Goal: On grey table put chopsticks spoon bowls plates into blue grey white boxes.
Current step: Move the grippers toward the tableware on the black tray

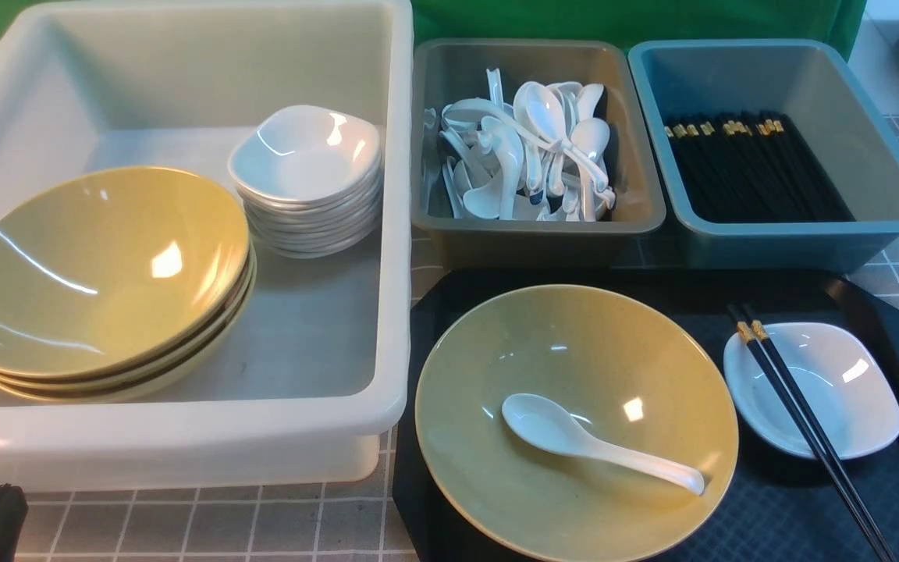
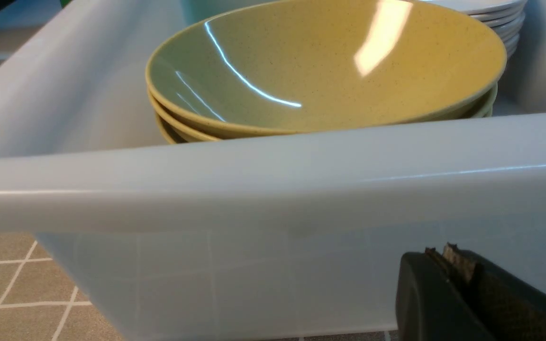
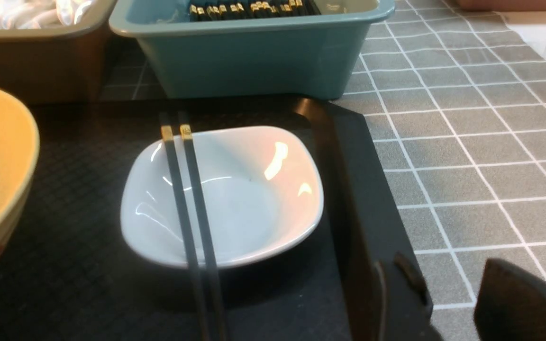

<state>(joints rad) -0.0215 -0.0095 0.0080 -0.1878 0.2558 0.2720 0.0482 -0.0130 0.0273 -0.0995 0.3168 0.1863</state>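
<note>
My left gripper [image 2: 443, 259] is closed on nothing, low beside the front wall of the white box [image 2: 273, 189]. Only a dark edge of my right gripper [image 3: 514, 303] shows, so I cannot tell its opening. On the black tray [image 1: 730, 300], a spoon [image 1: 598, 446] lies in the yellow bowl [image 1: 613, 367], and chopsticks [image 1: 804, 425] cross the small white plate [image 1: 847, 390].

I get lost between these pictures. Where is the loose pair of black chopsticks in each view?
Front view: lower right, chopsticks lying across the small white dish.
Left wrist view: not in it.
Right wrist view: chopsticks across that dish.
Shared landmark: the blue box behind them in both.
</note>
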